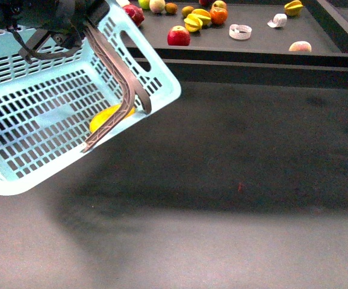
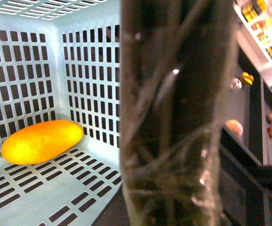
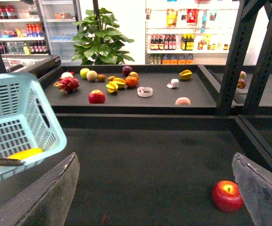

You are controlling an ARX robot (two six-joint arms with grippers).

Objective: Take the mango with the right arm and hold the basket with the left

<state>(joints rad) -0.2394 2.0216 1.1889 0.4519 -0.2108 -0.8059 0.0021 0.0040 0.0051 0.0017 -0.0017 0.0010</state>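
The light-blue slatted basket (image 1: 53, 114) hangs tilted above the dark counter (image 1: 234, 198), lifted at its handle by the left hand (image 1: 53, 33), whose dark fingers (image 1: 123, 78) are clamped on the handle. The mango (image 2: 42, 141) lies inside on the basket floor, tucked into a low corner against the slotted sides. The right hand (image 3: 157, 188) is well apart from the basket, its fingers (image 3: 46, 197) spread wide and holding nothing, near a red apple (image 3: 227, 196).
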